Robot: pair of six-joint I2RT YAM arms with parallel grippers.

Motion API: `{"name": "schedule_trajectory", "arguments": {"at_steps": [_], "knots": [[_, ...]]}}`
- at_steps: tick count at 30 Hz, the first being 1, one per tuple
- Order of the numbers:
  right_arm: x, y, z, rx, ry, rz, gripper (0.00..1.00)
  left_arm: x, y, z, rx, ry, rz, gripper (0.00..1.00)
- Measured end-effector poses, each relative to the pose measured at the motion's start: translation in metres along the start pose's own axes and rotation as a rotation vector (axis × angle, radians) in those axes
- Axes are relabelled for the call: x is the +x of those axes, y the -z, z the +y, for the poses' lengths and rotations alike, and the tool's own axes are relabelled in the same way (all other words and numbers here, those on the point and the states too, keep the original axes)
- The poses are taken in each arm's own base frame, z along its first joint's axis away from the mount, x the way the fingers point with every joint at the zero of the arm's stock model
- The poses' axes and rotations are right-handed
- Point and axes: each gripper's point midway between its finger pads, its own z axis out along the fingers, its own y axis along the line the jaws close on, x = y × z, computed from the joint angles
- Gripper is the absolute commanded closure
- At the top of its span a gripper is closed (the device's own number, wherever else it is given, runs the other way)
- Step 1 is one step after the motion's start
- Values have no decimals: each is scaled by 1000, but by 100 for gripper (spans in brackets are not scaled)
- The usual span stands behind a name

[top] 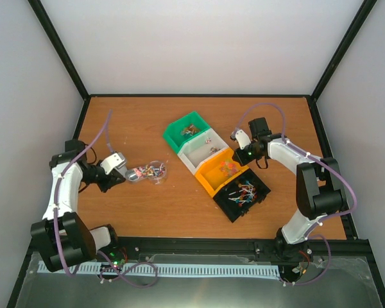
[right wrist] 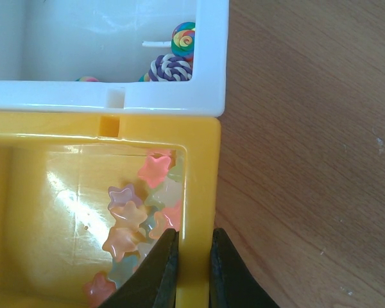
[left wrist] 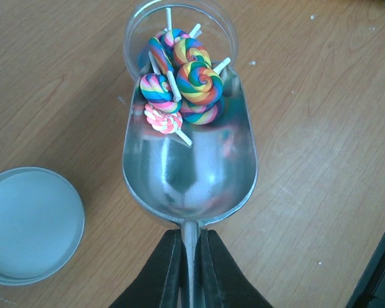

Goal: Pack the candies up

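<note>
Left gripper point(left wrist: 191, 239): fingers pressed onto the thin handle of a silver metal scoop point(left wrist: 189, 173). The scoop's long axis runs straight away from the wrist, and its front lip is set at the mouth of a small clear round jar point(left wrist: 131, 32).
Rainbow-swirl lollipop candies point(left wrist: 197, 80): heaped at that lip and into the jar, white sticks laid diagonally in mixed directions.
Right gripper point(right wrist: 194, 242): pinched on the side wall of a yellow-orange plastic bin point(right wrist: 202, 167), in which translucent star-shaped candies point(right wrist: 131, 218) are held.
</note>
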Motion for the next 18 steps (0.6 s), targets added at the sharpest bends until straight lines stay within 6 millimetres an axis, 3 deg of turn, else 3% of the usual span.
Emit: {"name": "schedule_trajectory", "arguments": {"at_steps": [6,18], "knots": [[0,0,0,-3,0,-1,97,-2,-3,0,-4,-42,67,99],[0,0,1,-4,2,-1,97,-21,16,17,-64,-86,139,99]]}}
